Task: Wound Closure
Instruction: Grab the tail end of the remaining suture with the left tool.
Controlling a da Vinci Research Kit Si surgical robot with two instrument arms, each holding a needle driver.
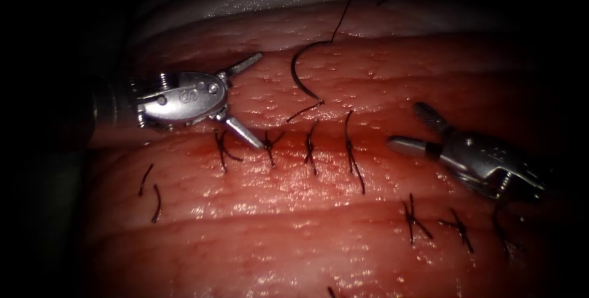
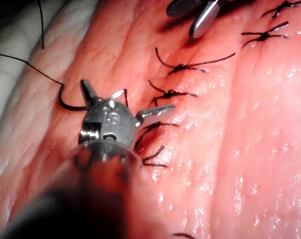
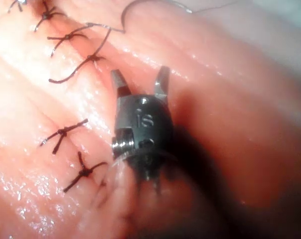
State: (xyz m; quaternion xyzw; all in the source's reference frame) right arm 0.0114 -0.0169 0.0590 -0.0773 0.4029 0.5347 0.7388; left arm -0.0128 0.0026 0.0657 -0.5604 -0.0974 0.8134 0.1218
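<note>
The left tool [image 1: 245, 102] hovers with jaws spread wide and empty, its lower tip near the knotted stitches [image 1: 310, 145] along the cut. The curved needle [image 1: 302, 72] lies free on the tissue [image 1: 319, 212] toward its far edge, trailing thread [image 1: 345, 10]. The right tool [image 1: 412, 129] holds nothing, jaws parted, right of the stitches.

Obscured / unresolved items

Thread [image 1: 343, 10] leaves the endoscope view at its upper edge; far end unseen. Needle [image 1: 300, 74] tip lies against the tissue [image 1: 307, 230]; cannot tell whether it has entered. Left tool [image 1: 245, 99] shaft fades into dark. Right tool [image 1: 408, 129] rear cut by shadow; stitch behind it partly hidden.
</note>
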